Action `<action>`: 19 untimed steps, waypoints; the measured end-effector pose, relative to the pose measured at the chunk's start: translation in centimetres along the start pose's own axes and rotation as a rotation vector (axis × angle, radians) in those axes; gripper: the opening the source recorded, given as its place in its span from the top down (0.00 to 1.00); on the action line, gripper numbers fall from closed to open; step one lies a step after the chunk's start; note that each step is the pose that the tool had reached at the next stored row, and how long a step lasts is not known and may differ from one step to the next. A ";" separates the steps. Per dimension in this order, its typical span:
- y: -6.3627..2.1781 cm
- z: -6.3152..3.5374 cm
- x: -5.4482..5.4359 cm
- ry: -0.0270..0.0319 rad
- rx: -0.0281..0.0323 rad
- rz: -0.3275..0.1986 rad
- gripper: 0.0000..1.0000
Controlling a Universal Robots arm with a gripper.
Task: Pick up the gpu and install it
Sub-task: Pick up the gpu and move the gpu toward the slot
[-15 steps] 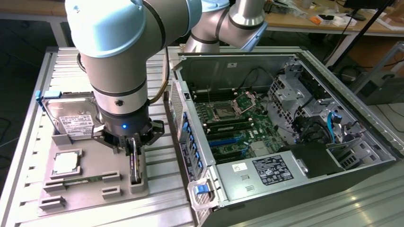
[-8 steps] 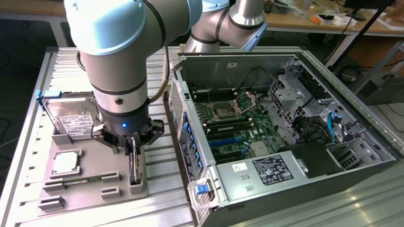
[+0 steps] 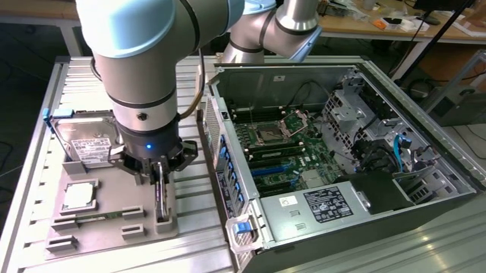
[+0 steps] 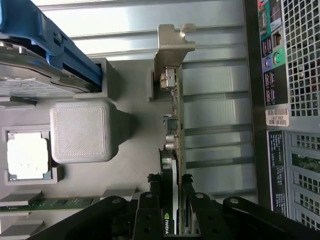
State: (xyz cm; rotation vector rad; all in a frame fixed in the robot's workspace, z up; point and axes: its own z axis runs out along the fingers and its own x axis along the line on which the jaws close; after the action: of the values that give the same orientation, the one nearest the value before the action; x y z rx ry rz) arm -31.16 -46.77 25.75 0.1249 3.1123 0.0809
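The gpu (image 3: 161,200) stands on its long edge in a slot of the grey holder tray (image 3: 114,185), to the exterior view's left of the open computer case (image 3: 425,187). In the wrist view the gpu (image 4: 173,125) is seen edge-on, with its silver end bracket (image 4: 172,47) at the far end and its black cooler near the gripper. My gripper (image 3: 157,170) hangs straight above the card. My gripper (image 4: 170,189) has its black fingers (image 4: 152,192) pressed against both faces of the card, which still sits in the tray.
On the same tray lie a silver hard drive (image 3: 87,142) with blue tabs, a processor chip (image 3: 78,195) and a narrow memory stick (image 3: 99,218). The case lies open with its motherboard (image 3: 281,153) exposed. The case's rear panel (image 4: 280,100) runs close beside the card.
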 end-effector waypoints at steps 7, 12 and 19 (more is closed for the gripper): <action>0.02 -0.33 0.0 0.0000 -0.0001 0.000 0.73; 0.02 -0.34 0.0 -0.0002 -0.0003 0.000 0.73; 0.04 -0.80 0.0 0.0000 0.0000 0.000 0.73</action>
State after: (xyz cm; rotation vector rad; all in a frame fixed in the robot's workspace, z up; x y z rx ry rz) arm -31.16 -46.78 26.56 0.1248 3.1124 0.0808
